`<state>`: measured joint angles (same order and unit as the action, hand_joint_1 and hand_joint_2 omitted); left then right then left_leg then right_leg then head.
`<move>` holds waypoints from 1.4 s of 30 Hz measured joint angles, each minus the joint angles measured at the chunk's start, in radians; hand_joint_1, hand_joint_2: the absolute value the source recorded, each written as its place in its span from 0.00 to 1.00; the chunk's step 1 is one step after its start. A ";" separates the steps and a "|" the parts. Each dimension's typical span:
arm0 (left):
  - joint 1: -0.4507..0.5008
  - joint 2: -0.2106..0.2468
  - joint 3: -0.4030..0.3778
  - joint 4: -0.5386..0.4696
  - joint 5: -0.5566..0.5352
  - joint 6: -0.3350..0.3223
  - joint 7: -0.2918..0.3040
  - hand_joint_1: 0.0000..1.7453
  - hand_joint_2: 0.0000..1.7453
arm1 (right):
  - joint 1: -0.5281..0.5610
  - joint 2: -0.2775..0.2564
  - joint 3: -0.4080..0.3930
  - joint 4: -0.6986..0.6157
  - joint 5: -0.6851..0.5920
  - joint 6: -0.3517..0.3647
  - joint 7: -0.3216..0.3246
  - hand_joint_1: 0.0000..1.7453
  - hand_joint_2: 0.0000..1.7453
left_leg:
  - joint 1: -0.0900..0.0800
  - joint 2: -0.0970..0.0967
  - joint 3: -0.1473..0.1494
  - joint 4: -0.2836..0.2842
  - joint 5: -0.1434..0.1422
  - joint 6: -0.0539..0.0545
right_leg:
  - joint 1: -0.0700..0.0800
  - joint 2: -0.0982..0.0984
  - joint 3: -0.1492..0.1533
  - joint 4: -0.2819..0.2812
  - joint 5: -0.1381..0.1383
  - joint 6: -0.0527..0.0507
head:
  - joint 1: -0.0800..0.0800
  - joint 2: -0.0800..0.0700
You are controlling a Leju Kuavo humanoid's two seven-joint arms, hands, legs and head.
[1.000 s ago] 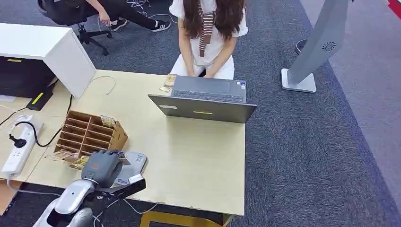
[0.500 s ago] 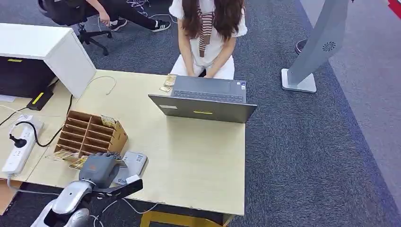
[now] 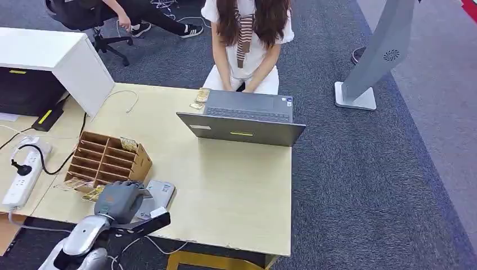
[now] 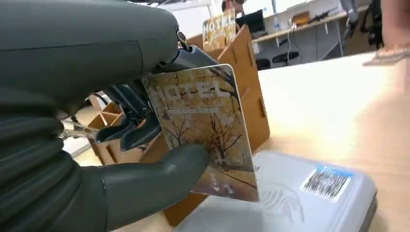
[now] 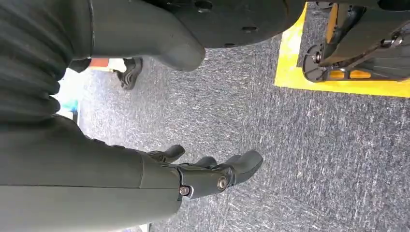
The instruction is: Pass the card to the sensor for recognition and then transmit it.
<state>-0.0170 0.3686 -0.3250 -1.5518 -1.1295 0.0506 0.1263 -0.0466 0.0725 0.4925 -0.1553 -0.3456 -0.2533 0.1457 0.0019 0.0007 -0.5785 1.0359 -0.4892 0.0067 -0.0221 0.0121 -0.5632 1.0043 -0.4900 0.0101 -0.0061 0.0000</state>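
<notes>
Your left hand [image 4: 96, 145] grips one glossy brown card printed with bare trees and the word HOTEL [image 4: 208, 140], pinched between the thick grey thumb and the darker fingers [image 4: 128, 130]. You hold the card tilted just above the flat grey card reader with a barcode sticker [image 4: 309, 198]; whether its lower edge touches the reader, the wrist view does not make clear. From the head view, the left hand [image 3: 119, 199] sits at the near left corner of the pale wooden table [image 3: 236, 197], over the reader [image 3: 159, 194].

Just left and far of the reader stands one brown cardboard rack of slots [image 3: 104, 160]. One more card stands upright in it [image 3: 129, 144], and a few loose cards lie at its near edge [image 3: 84, 188]; the count there is uncertain.

Your right hand [image 5: 212, 174] hangs over grey carpet [image 5: 309, 159], fingers apart and holding nothing.

One open grey laptop [image 3: 244, 119] sits at the far side of the table, with one seated person in a white top [image 3: 247, 45] behind it. One white power strip [image 3: 22, 171] lies at the far left.
</notes>
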 joint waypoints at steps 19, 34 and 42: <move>-0.011 -0.057 0.000 -0.001 -0.016 0.054 -0.037 1.00 1.00 | 0.000 0.000 0.000 0.000 0.001 0.014 -0.004 0.00 1.00 | 0.000 0.000 0.000 0.000 0.000 0.000 | 0.000 0.000 0.000 0.000 0.000 0.000 | 0.000 0.000; -0.010 -0.035 0.000 -0.001 0.011 -0.012 -0.032 1.00 1.00 | -0.001 0.000 0.001 0.000 0.001 0.016 -0.004 0.00 1.00 | 0.000 0.000 0.000 0.000 0.000 0.000 | 0.000 0.000 0.000 0.000 0.000 0.000 | 0.000 0.000; -0.010 -0.022 -0.001 0.002 0.028 -0.041 -0.031 1.00 1.00 | -0.001 0.000 0.002 0.000 0.000 0.017 -0.003 0.00 1.00 | 0.000 0.000 0.000 0.000 0.000 0.000 | 0.000 0.000 0.000 0.000 0.000 0.000 | 0.000 0.000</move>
<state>-0.0267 0.3464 -0.3258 -1.5499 -1.1017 0.0091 0.0957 -0.0474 0.0725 0.4948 -0.1553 -0.3456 -0.2361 0.1427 0.0020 0.0007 -0.5788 1.0359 -0.4892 0.0066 -0.0220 0.0121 -0.5633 1.0043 -0.4899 0.0100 -0.0061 0.0000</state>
